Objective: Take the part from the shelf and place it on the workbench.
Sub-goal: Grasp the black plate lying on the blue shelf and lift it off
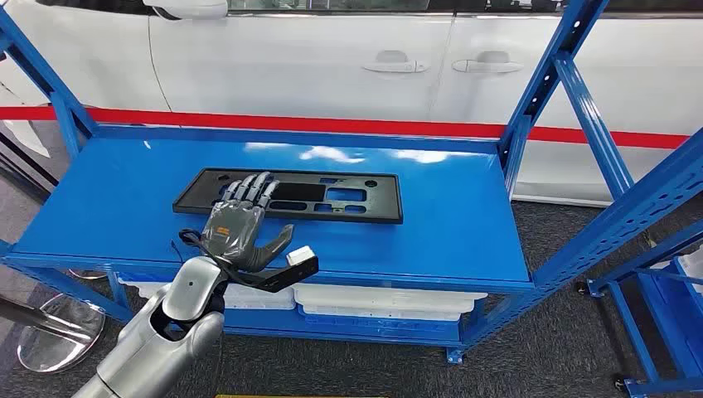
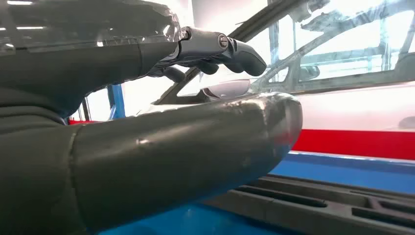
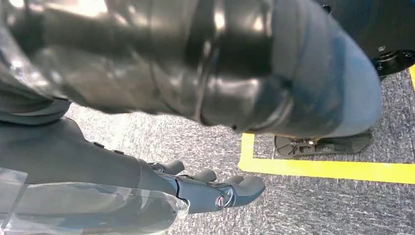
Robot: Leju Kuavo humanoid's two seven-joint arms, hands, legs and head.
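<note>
The part (image 1: 332,195) is a long flat black panel with rectangular cutouts, lying on the blue shelf top (image 1: 448,228). My left hand (image 1: 240,228) hovers at the panel's left end with its fingers spread over the near edge and nothing held. In the left wrist view the thick thumb (image 2: 195,147) sits just above the panel (image 2: 318,205), with the darker fingers (image 2: 220,49) stretched out higher up. My right hand (image 3: 210,191) hangs over the floor, fingers extended and empty.
White bins (image 1: 381,303) sit on the level under the shelf top. Blue uprights (image 1: 547,75) frame the right end, and a second blue rack (image 1: 663,274) stands further right. A white car (image 1: 332,58) is behind. Yellow tape (image 3: 333,169) marks the grey floor.
</note>
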